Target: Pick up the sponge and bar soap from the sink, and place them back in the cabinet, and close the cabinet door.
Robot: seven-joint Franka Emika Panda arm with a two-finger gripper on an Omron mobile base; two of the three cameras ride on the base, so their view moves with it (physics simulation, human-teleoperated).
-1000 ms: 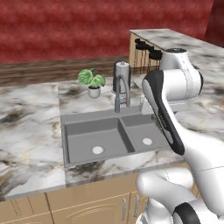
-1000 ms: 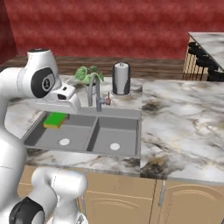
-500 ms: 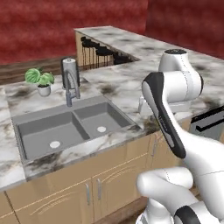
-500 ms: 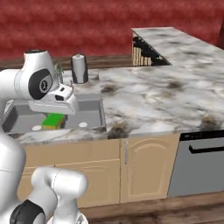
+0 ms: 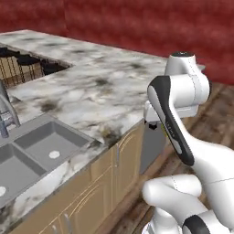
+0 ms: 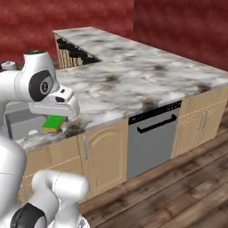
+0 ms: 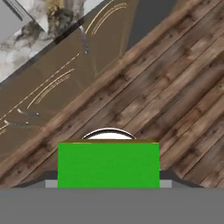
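The whole scene has swung sideways over the last second: the base has been turning and driving away from the sink [image 5: 41, 146], so what looks like movement of the desk [image 6: 133, 84] and basins is the cameras travelling, not the things. A second ago the sink sat square in front of the robot; now it lies off at the left edge of the left base view, and a dishwasher [image 6: 153, 136] and wooden floor [image 7: 175, 83] have come into sight.

The sponge [image 7: 108, 164] has come along with the arm. In the hand view it sits right at the fingers, the green block across the bottom with the robot's own white rounded base just above, and floor and cupboard fronts behind it. In the right base view the same green block hangs just under the hand, beside the front edge of the desk. The fingers look clamped on the sponge, though the tips themselves are hidden behind it.

I judge the first pickup done and the carry to the cabinet under way. The bar soap is presumably still to be fetched, and the door is left for last.
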